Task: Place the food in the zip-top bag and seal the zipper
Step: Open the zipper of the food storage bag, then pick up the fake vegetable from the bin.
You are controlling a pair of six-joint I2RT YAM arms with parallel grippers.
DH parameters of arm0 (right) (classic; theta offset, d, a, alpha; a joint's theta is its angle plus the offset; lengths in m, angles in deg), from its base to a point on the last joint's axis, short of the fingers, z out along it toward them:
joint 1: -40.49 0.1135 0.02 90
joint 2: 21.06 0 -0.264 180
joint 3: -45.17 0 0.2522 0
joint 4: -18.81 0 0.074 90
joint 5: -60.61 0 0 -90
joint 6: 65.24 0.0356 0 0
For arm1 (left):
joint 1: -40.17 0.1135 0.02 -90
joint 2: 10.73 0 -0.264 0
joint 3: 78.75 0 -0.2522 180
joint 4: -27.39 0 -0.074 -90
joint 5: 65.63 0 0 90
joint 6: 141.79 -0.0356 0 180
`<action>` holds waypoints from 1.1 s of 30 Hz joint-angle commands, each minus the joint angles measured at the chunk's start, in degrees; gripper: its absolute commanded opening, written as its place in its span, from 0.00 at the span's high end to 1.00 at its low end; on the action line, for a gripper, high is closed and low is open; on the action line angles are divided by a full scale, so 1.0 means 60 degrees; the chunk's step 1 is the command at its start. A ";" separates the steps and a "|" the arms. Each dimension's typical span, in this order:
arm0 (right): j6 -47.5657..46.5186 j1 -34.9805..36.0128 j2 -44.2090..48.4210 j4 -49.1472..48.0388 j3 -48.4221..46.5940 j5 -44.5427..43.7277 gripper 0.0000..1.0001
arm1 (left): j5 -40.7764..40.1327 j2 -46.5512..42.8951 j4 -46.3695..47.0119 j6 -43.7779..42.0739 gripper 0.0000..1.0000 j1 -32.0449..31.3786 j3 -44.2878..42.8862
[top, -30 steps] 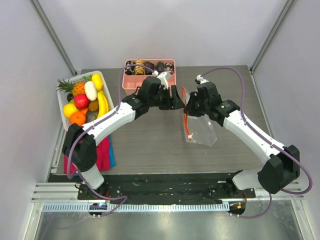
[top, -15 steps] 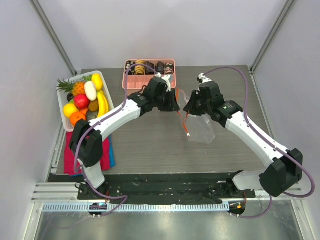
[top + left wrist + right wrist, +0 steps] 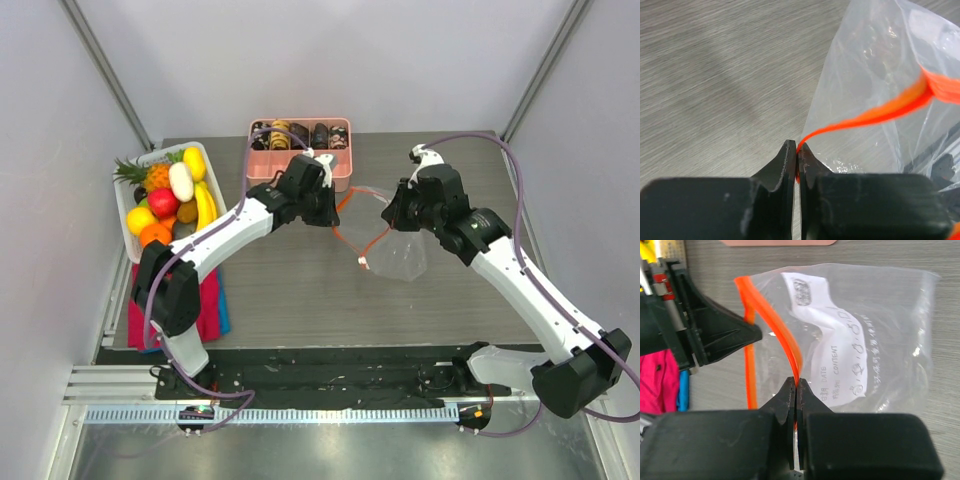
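The clear zip-top bag [image 3: 398, 250] hangs just above the table between both arms, its mouth pulled apart. My left gripper [image 3: 334, 213] is shut on one side of the orange-red zipper [image 3: 347, 206]; in the left wrist view the strip [image 3: 880, 112] runs out of the closed gripper [image 3: 797, 146]. My right gripper [image 3: 391, 214] is shut on the other side of the zipper [image 3: 772, 325], tips [image 3: 797, 381] pinching it beside the bag's white label [image 3: 840, 340]. The food [image 3: 165, 198], including pineapple, radish and red fruit, lies in the white basket at far left.
A pink divided tray [image 3: 268, 166] with small dark pieces stands at the back, just behind my left wrist. The white basket [image 3: 126, 222] sits at the left table edge, with a pink and blue cloth [image 3: 210, 310] in front of it.
My left gripper closed on the zipper strip and drew it left. My right arm shifted right with its side, so the bag mouth spread open.
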 commanded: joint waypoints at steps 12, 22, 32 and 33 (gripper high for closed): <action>-0.1459 -0.0149 0.0678 0.1647 -0.0878 0.0588 0.99 | 0.0484 -0.0898 -0.0509 -0.1839 1.00 0.1005 0.0506; -0.0567 -0.0149 0.0020 0.0200 -0.0129 0.1232 0.99 | 0.3107 -0.1542 -0.0568 -0.2471 0.46 0.1019 0.0418; 0.0415 -0.0163 -0.0801 -0.0741 0.0033 0.1335 0.99 | 0.4601 -0.3768 -0.0728 -0.1814 0.00 0.3752 0.0931; 0.0503 -0.0149 -0.0830 -0.0770 0.0062 0.1307 0.99 | 0.4631 -0.4045 -0.0888 -0.1696 0.00 0.4179 0.0960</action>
